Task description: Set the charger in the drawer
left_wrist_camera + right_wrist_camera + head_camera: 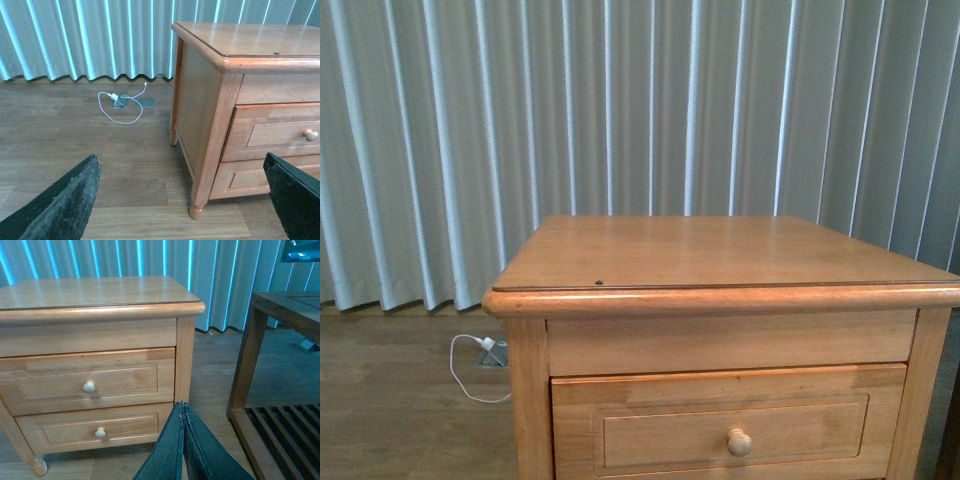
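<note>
The drawer (660, 436) is the upper one in a honey-coloured nightstand and it is closed; its round light knob (739, 441) faces me. It also shows in the left wrist view (280, 134) and the right wrist view (50, 385). The charger with the white cable is on the floor by the curtain. My left gripper (181, 165) is open and empty, low above the floor by the nightstand's front left leg. My right gripper (181, 405) is shut on nothing, low in front of the nightstand's right corner. Neither gripper shows in the front view.
The nightstand top (720, 250) is bare. A similar closed drawer (60, 431) sits below. A white plug with white cable (117, 100) lies on the wood floor by the curtain (620, 100). A dark wooden table with a slatted lower shelf (285, 435) stands to the right.
</note>
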### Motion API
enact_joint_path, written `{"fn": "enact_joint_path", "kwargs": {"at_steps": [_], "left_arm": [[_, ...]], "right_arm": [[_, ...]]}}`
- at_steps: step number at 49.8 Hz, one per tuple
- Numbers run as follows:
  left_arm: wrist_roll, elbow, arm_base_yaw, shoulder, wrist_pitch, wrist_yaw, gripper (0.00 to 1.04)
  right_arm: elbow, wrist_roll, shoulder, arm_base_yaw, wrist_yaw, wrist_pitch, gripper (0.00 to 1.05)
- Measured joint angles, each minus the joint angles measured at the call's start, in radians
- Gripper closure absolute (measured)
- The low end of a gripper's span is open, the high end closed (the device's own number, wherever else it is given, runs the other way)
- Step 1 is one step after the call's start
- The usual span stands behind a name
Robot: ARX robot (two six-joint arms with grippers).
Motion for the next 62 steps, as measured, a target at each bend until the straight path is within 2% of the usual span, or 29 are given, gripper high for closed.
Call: {"fn": "enact_joint_path", "kwargs": {"at_steps": [30, 32, 59, 62], "left_arm": [[0.000, 0.000, 0.000, 0.000, 0.000, 0.000, 0.06], [0.000, 0.000, 0.000, 0.000, 0.000, 0.000, 0.06], [0.000, 0.000, 0.000, 0.000, 0.000, 0.000, 0.06], [0.000, 0.000, 0.000, 0.000, 0.000, 0.000, 0.06]], "right_arm": [[0.000, 0.000, -0.004, 0.000, 0.000, -0.005, 1.03], [0.000, -0.002, -0.004, 0.000, 0.000, -0.005, 1.01], [0.000, -0.001, -0.004, 0.000, 0.000, -0.005, 0.08], [0.000, 0.000, -0.004, 0.000, 0.000, -0.005, 0.09]]}}
